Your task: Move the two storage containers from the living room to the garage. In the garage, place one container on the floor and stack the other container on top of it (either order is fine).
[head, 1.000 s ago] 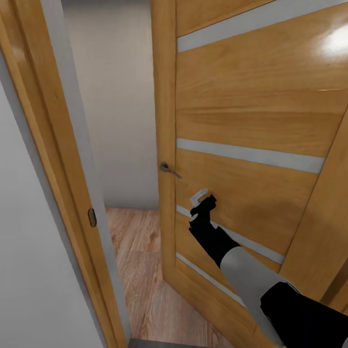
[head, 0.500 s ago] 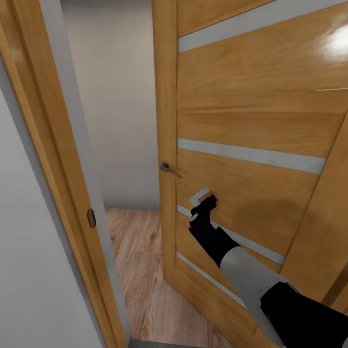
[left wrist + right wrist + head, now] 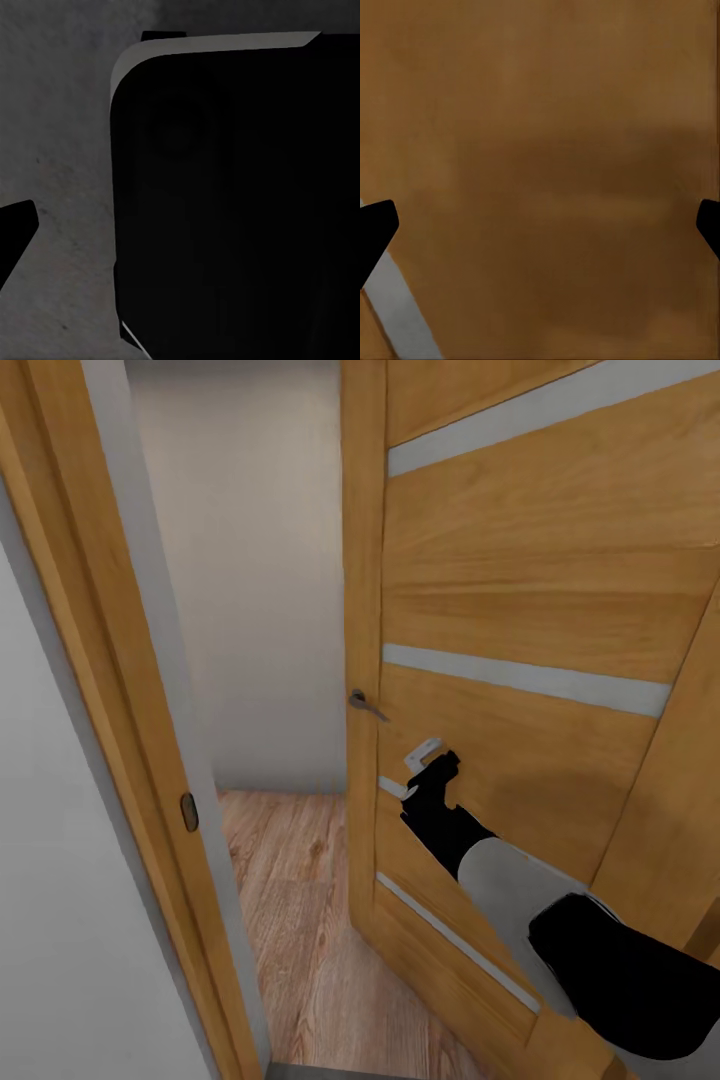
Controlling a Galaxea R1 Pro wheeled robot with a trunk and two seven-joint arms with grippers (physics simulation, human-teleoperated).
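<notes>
Orange-brown wood fills most of the head view: a door [image 3: 540, 600] with pale glass slits [image 3: 525, 678] stands partly open, its lever handle [image 3: 366, 705] near the free edge. At the left of that view a matching door frame [image 3: 95, 660] is seen, with a small dark strike plate [image 3: 189, 812] set in it and a white wall [image 3: 50, 960] beside it. Through the gap, a plain pale wall [image 3: 250, 580] and a light wood-plank floor [image 3: 300, 920] are shown beyond the threshold.

The right arm [image 3: 520, 900] is stretched forward from the lower right, black at the wrist and grey along the forearm. The right gripper [image 3: 432, 760] is held against the door face, just below and beside the handle, over one of the lower slits. In the right wrist view, door wood is seen close up with a slit at one corner, and the two dark fingertips [image 3: 376, 229] stand at opposite edges of the picture, so the jaws are spread wide with nothing between them.

In the left wrist view, rough dark grey concrete floor [image 3: 60, 150] is seen under a large black rounded body part [image 3: 240, 202]. One dark fingertip [image 3: 15, 225] of the left gripper is seen at the edge; whether that hand is wide or narrow cannot be told.

No storage container can be seen at this moment, so its place cannot be given.
</notes>
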